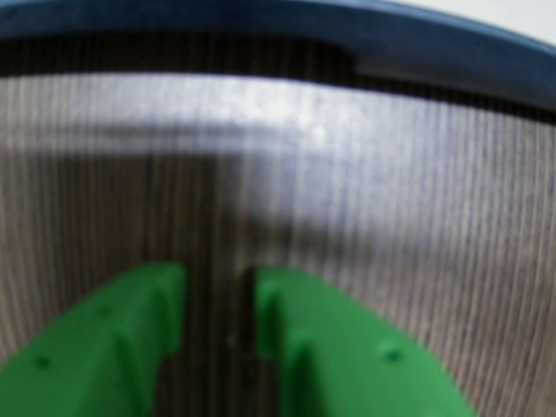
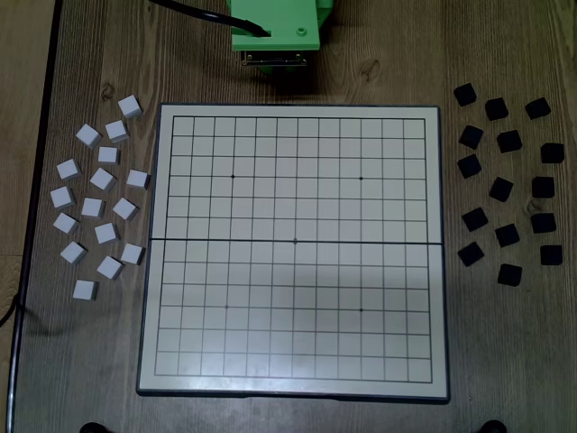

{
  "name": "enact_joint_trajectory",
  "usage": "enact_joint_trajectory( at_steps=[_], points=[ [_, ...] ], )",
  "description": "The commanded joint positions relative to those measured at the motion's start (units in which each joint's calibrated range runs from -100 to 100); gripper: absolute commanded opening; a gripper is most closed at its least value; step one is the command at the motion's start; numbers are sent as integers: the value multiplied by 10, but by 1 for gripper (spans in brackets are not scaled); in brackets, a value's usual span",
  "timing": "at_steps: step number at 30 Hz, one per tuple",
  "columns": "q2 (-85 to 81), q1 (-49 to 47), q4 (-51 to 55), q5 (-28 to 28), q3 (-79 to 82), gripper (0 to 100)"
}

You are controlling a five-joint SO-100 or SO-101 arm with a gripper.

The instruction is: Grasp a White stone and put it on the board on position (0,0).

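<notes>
On the left side of the wooden bench (image 2: 90, 361), as the fixed view shows it, lies a loose scatter of small white blocks, all alike, none on the board (image 2: 293, 122) yet. One easy candidate is the white block (image 2: 137, 179) just beside the board's left rim. The board fills the middle, empty of pieces, and the dotted crossing (image 2: 296, 241) on its thick dark seam sits at its centre. Black blocks (image 2: 505, 194) lie scattered on the right side.

At the top edge of the fixed view, the green arm (image 2: 272, 25) sits behind the board, well apart from the white blocks. The blurred wrist view shows the tool (image 1: 220, 308) with its two green fingers (image 1: 113, 347) parted by a narrow gap, holding nothing.

The blocks look small, rigid and light, with flat, probably smooth faces. The best hold is likely across two opposite flat sides, squared to the fingers, since a corner pinch could twist the block out. Neighbours sit close, so an outer block is safer.
</notes>
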Motion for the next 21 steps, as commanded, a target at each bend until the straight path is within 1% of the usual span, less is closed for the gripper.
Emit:
enact_joint_trajectory(
  at_steps=[1, 15, 16, 18, 19, 21],
  points=[
    [6, 5, 38, 0, 5, 8],
    [6, 5, 38, 0, 5, 8],
    [6, 5, 38, -5, 5, 8],
    [11, 17, 39, -46, 5, 9],
    [14, 27, 40, -58, 5, 9],
    [5, 55, 39, -28, 5, 9]
  ],
)
